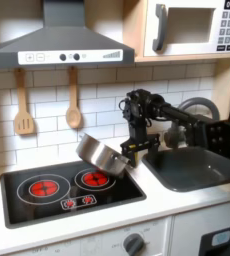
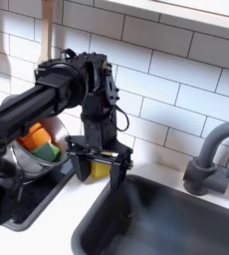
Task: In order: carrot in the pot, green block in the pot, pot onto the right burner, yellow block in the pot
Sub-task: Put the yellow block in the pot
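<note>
In the second exterior view my gripper [image 2: 98, 167] points down over the white counter between cooktop and sink. It is open, its fingers [image 2: 120, 165] standing either side of the yellow block [image 2: 100, 170] without touching it. To the second exterior view's left the steel pot [image 2: 32, 151] sits tilted, with the orange carrot [image 2: 34, 135] and the green block [image 2: 49, 151] inside. In the first exterior view the pot [image 1: 105, 153] leans behind the right burner [image 1: 94, 179], at the cooktop's back right corner, and my gripper [image 1: 134, 150] is just to its right.
The black cooktop [image 1: 27, 205] has a second red burner [image 1: 44, 186] on the first exterior view's left. A dark sink [image 2: 176, 224] with a grey faucet [image 2: 206, 164] lies right of my gripper. Wooden utensils [image 1: 24, 108] hang on the tiled wall.
</note>
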Controlling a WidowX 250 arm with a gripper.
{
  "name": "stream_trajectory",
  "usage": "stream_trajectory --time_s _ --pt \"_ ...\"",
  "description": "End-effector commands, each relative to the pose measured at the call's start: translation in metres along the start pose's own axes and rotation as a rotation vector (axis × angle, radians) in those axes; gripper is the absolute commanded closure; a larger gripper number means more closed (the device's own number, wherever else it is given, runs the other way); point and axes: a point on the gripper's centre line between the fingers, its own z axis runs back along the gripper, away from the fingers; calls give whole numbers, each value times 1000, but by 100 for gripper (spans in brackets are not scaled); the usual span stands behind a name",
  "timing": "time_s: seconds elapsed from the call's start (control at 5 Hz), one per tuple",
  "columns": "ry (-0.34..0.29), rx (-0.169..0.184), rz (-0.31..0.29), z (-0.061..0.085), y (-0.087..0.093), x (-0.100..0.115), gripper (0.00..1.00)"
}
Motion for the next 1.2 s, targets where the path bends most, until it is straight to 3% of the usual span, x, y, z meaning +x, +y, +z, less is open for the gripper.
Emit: stream_trajectory --time_s 0.0,0.4,0.6,0.8,1.0 --pt "-2 2 5 1 4 0 0" --pt "-83 -10 0 28 0 -1 0" --pt "-123 5 26 46 12 0 0" --pt "-132 3 29 50 13 -2 0" --pt "-112 2 35 43 15 -3 0"
